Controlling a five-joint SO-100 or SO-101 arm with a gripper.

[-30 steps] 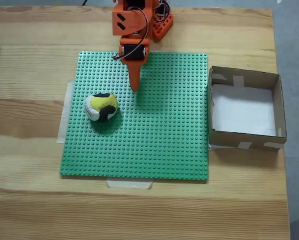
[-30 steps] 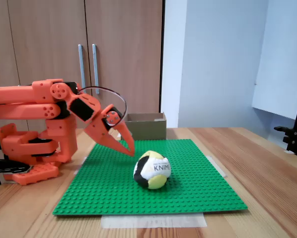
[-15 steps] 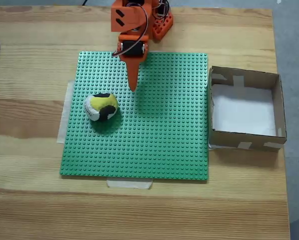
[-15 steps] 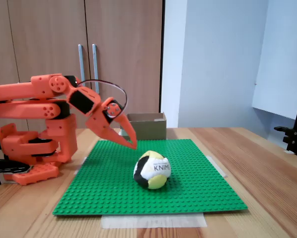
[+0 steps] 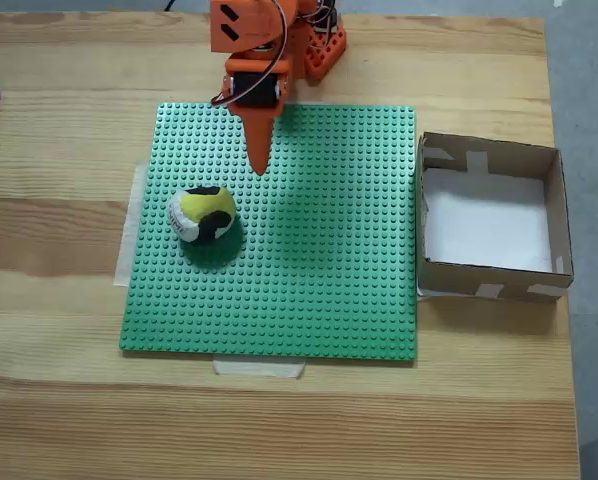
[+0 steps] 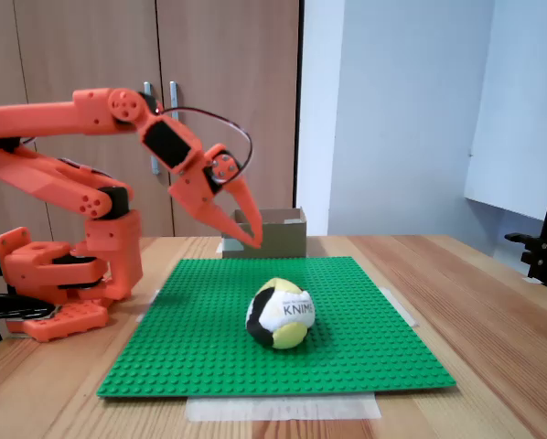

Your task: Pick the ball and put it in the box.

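ball waits on the green plate, arm raised above it

nearest in a fixed view, the ball (image 6: 280, 314) sits on the green plate (image 6: 347, 347), a little in from the plate's near edge. it is soft and lumpy, patched in yellow, black and white, with dark lettering on a white patch. from above it lies toward the plate's left edge (image 5: 204, 214), about midway along it. behind and above it the orange arm (image 6: 63, 119) holds its gripper (image 6: 252, 240) in the air, tip pointing down, fingers pressed together into one point, clear of the ball. from above the tip (image 5: 260, 165) hangs over the plate's far part. farthest back stands the box (image 6: 267, 233), just off the plate's right edge (image 5: 491, 222), brown walls with pale tape, white bottom.
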